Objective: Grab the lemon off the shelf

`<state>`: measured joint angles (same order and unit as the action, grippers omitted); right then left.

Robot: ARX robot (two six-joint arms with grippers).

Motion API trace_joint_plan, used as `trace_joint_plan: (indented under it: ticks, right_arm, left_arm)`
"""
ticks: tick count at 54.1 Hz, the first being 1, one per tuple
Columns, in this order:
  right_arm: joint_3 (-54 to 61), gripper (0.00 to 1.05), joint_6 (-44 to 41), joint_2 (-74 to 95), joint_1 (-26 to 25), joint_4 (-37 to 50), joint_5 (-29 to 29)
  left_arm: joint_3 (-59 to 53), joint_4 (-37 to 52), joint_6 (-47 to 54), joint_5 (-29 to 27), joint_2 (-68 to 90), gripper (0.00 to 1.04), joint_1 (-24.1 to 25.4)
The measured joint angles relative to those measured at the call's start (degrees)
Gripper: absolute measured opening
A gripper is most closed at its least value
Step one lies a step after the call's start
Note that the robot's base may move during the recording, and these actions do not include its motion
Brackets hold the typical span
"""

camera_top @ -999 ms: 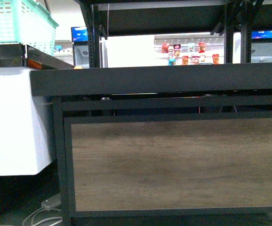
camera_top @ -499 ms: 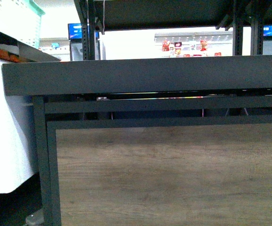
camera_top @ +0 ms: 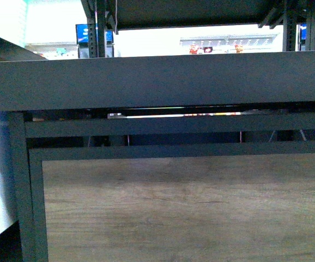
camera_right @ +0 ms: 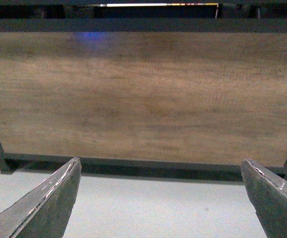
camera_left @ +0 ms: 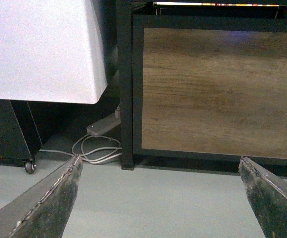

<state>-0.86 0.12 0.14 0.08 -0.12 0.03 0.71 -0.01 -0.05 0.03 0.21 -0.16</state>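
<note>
**Here, both grippers hang open low before the shelf, lemon out of sight**

Only the front view reaches the top of the shelf. Its black tray deck runs edge-on across the frame, so the deck's upper surface is hidden. The lemon cannot be made out there or in either wrist view. Above the deck edge, far behind the shelf, a bright strip holds small red items and a blue screen. They are too small to read. Neither arm shows in this view.

The left wrist view shows the shelf's left corner post and what lies beside it. A white cabinet stands just to the left of the shelf. A white power strip lies on the floor at the foot of the post. Looped white cable lies by the strip, and a small caster wheel sits farther left under the cabinet. The grey floor runs up to the shelf's base.

The right wrist view shows almost nothing but the brown wood-grain panel, seen square-on, with a faint blue glint near its top edge.

The left gripper points level at the panel's lower left part, near the floor, with its jaws wide apart and nothing between them. The right gripper faces the panel's middle at the same low height. Its jaws are likewise spread wide and hold nothing. Neither gripper touches the shelf.
</note>
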Motion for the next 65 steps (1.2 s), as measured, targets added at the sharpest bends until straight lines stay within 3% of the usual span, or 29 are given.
trace_joint_plan:
  ticks: [65]
  right_arm:
    - [0.00,0.97,0.00,0.00,0.00,0.00,-0.07]
  left_arm:
    - [0.00,0.00,-0.02,-0.04,0.04,0.97,0.02]
